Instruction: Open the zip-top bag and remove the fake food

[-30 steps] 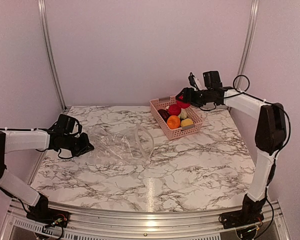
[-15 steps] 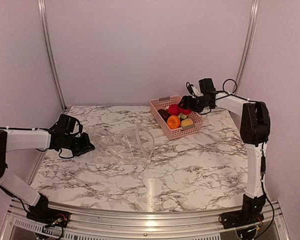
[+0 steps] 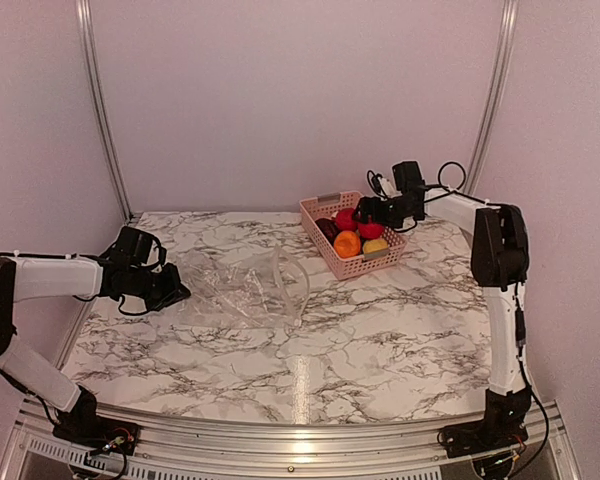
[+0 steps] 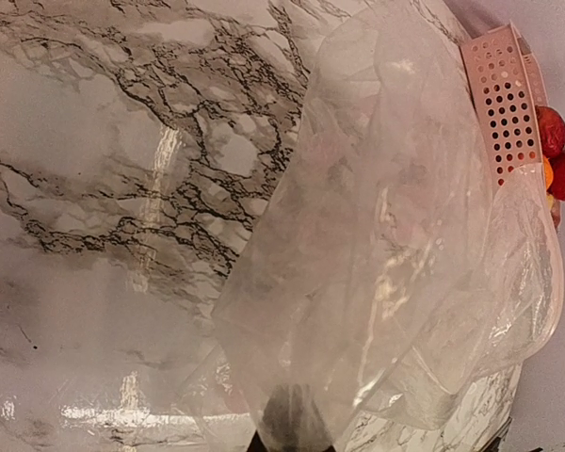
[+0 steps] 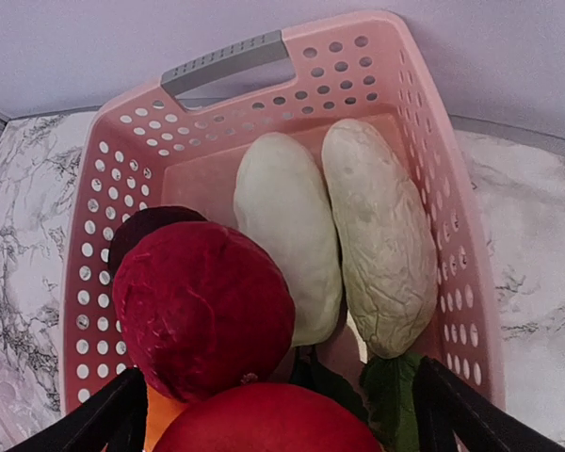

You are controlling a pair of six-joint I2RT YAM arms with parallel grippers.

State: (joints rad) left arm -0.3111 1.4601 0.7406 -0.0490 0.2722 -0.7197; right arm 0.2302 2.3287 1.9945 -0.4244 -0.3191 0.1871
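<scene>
Closed left tool [image 3: 174, 293] pinches bag [image 4: 386, 235]; right tool [image 5: 282, 414] gapes empty; heaped food [image 5: 202, 306] beneath it may roll off basket [image 5: 457, 245].

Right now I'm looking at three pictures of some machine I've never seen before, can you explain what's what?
It is two robot arms bolted at the near edge of a white marble table, each ending in a two-finger gripper. The wide picture is from a fixed camera above and behind them; the other two are from cameras on the wrists. The left gripper is shut on the edge of a clear crinkly plastic zip-top bag lying on the table. The right gripper hangs open, holding nothing, over a pink perforated plastic basket of small plastic fruits and vegetables.
</scene>
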